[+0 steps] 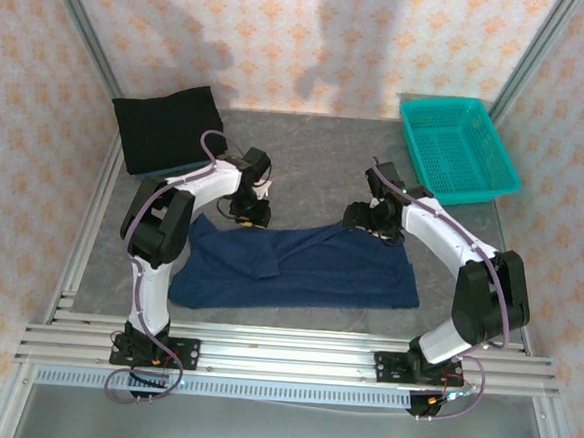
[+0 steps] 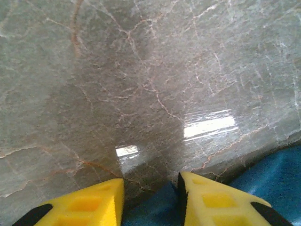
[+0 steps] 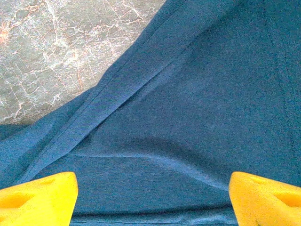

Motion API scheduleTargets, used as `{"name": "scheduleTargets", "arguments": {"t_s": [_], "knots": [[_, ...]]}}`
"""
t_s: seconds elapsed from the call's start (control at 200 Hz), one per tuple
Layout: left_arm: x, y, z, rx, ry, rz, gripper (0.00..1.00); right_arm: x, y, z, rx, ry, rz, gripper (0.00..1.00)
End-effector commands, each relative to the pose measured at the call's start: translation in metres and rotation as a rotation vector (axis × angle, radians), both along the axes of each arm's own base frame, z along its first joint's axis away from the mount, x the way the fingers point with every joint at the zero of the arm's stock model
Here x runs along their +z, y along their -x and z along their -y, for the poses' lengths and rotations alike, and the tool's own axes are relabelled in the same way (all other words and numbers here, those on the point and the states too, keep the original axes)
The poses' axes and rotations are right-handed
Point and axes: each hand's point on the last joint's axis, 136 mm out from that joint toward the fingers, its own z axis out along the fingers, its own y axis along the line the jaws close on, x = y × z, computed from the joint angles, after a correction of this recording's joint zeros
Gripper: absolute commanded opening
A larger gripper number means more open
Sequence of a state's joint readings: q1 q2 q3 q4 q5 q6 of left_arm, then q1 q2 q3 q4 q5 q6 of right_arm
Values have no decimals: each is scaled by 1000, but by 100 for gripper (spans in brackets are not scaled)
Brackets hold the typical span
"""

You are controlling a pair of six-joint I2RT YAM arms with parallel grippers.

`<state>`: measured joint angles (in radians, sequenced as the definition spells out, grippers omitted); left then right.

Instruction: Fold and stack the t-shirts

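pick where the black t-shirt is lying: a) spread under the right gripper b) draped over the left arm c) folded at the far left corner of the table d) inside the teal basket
c, the black t-shirt lies folded at the far left corner, well apart from the teal basket at the far right.

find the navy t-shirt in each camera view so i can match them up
top external: navy t-shirt lies spread across the near middle of the grey marbled table top.
left wrist: navy t-shirt sits in the lower right corner and at bottom centre.
right wrist: navy t-shirt runs from lower left to the right edge.
shared landmark: the grey marbled table top, bare past the shirt's edge in all three.
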<state>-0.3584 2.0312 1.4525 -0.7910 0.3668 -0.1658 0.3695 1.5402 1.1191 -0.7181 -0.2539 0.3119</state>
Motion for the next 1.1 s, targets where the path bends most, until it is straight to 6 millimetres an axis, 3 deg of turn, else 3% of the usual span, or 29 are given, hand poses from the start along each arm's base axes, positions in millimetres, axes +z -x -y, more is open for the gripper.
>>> {"name": "scheduleTargets", "arguments": {"t_s": [0.0,0.175,0.34,0.435,0.455,0.605,1.096], "knots": [[7,11,4,-40,23,-23,26,3,-4,7,-6,39,5,84],[15,13,4,-45,32,-7,7,3,-6,7,-6,39,4,84],[30,11,-2,-31,18,29,2,1,-6,7,-4,44,-1,84],[36,9,-8,-15,-1,49,1,0,-7,9,-9,56,-2,84],[48,6,-9,-10,4,81,0,1,-7,10,-10,58,-1,84],[71,-1,-19,22,-8,140,0,2,-12,19,-56,79,-3,84],[127,-24,-56,133,-24,274,0,13,-59,74,-292,80,9,84]]}}
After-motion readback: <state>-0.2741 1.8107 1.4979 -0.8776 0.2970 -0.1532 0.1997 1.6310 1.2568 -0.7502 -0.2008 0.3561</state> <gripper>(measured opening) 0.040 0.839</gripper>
